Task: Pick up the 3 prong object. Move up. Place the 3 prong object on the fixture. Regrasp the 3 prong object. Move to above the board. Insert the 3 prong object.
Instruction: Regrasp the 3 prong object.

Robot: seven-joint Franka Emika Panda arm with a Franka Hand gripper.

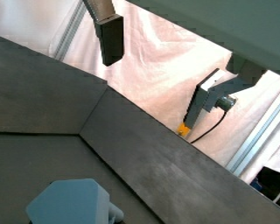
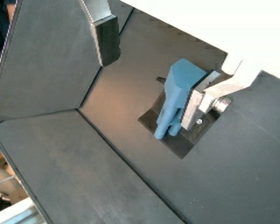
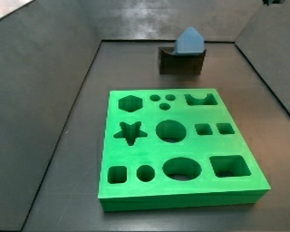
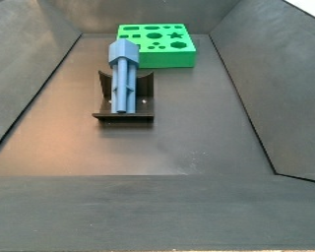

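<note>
- The 3 prong object (image 4: 123, 71) rests on the fixture (image 4: 123, 110), leaning in its notch, head uppermost, near the board (image 4: 157, 46) at the far end of the dark floor (image 4: 187, 148).
- The gripper (image 2: 166, 61) is apart from it; in a wrist view the peg (image 2: 174, 101) lies beyond one silver finger (image 2: 104, 37).
- The jaws are spread wide and hold nothing.
- The peg is light blue-grey, with a long body and blocky head.
</note>
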